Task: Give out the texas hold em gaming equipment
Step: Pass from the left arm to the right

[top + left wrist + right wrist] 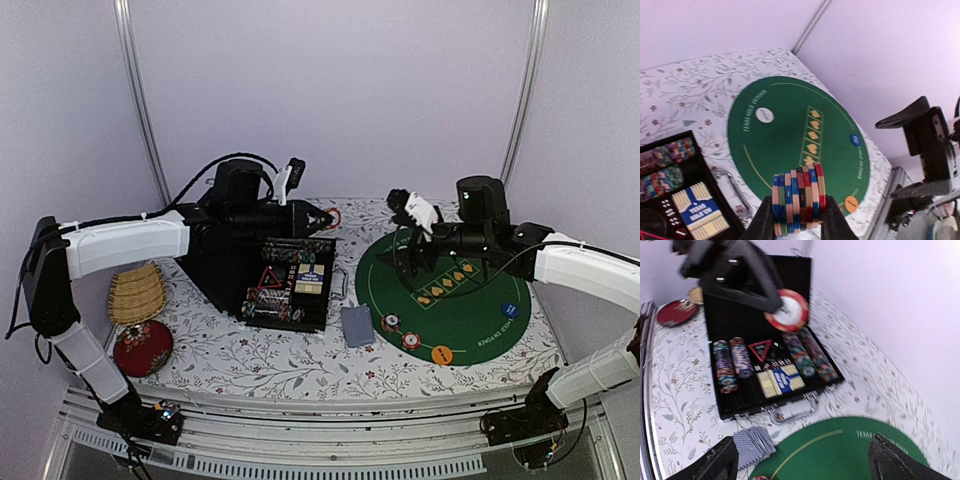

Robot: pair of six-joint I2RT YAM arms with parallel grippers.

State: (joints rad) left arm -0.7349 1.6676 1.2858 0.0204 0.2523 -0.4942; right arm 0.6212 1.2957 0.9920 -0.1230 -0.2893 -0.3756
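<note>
My left gripper (pixel 325 218) is shut on a stack of several striped poker chips (pixel 797 202) and holds it in the air above the open black case (pixel 270 275). The stack also shows in the right wrist view (pixel 786 310). My right gripper (pixel 410 262) is open and empty over the far left of the green mat (pixel 470 320). On the mat lie a white disc (pixel 764 115), a blue disc (pixel 510 309), an orange disc (pixel 441 353) and two chips (pixel 390 323). A fanned pile of grey-blue cards (pixel 356 325) lies between the case and the mat.
The case holds rows of chips (pixel 724 365) and a boxed deck (pixel 782 380), with its handle (pixel 790 410) towards the mat. A wicker basket (pixel 136 292) and a red round cushion (pixel 143 347) sit at the left. Walls close the back.
</note>
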